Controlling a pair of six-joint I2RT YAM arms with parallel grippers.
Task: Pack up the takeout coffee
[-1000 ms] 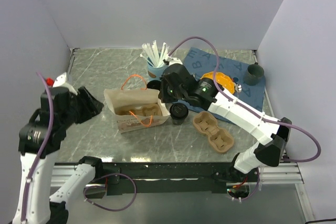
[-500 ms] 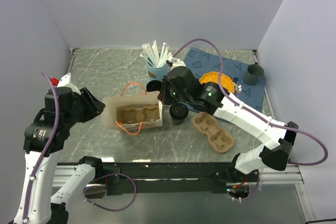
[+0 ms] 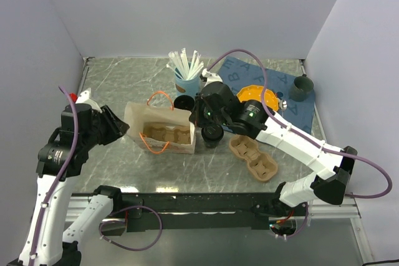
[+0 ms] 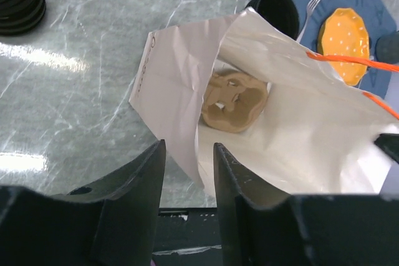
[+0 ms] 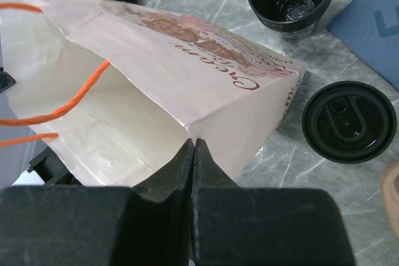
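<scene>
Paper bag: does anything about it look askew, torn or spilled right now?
Nothing is spilled or torn. The paper bag has its mouth pulled open: the right gripper pinches one rim corner, and the left gripper straddles the creased opposite edge. The takeout coffee stands upright outside it.

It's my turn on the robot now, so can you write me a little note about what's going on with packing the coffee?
Left pincer: open, straddling the left edge of the paper bag, not clamped on it.
Right pincer: shut on the bag's opposite edge.
Takeout coffee: lid on, standing upright just outside the bag, beside the right pincer. Nothing holds it.
Done: the bag's mouth is open and a cup carrier sits inside.
Left: lift the coffee into the bag, probably into the carrier.
</scene>
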